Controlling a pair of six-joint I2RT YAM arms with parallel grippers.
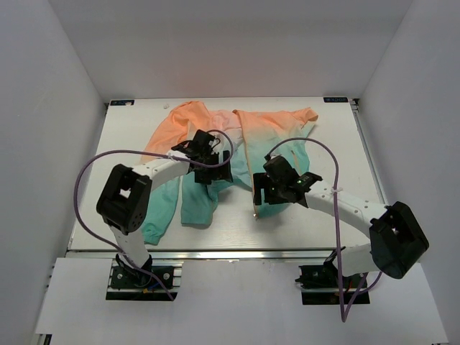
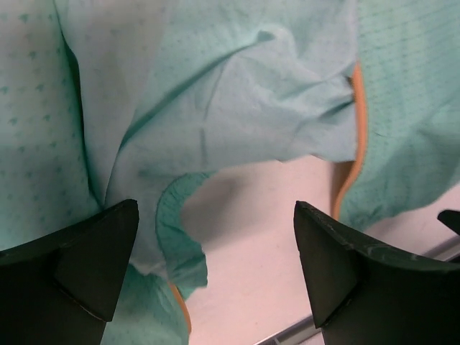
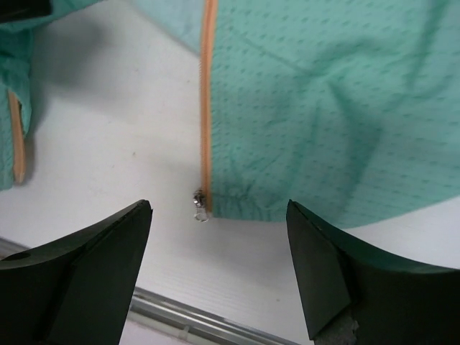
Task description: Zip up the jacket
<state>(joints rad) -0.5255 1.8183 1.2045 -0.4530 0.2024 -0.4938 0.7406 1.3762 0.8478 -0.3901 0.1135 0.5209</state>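
Well, the jacket (image 1: 248,136) lies unzipped across the overhead view's centre. The left gripper (image 2: 215,208) is spread wide over its teal hem, and the right gripper (image 3: 218,208) is spread above the zipper pull (image 3: 200,205) at lower centre.

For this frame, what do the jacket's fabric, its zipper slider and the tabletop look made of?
Jacket: thin matte synthetic-looking fabric, with fine dotted texture and soft creases; possibly sports mesh. Zipper tape: orange matte textile. Slider: small, grey, glinting, probably metal. Table: smooth white hard surface with faint sheen; laminate or painted board, unclear.
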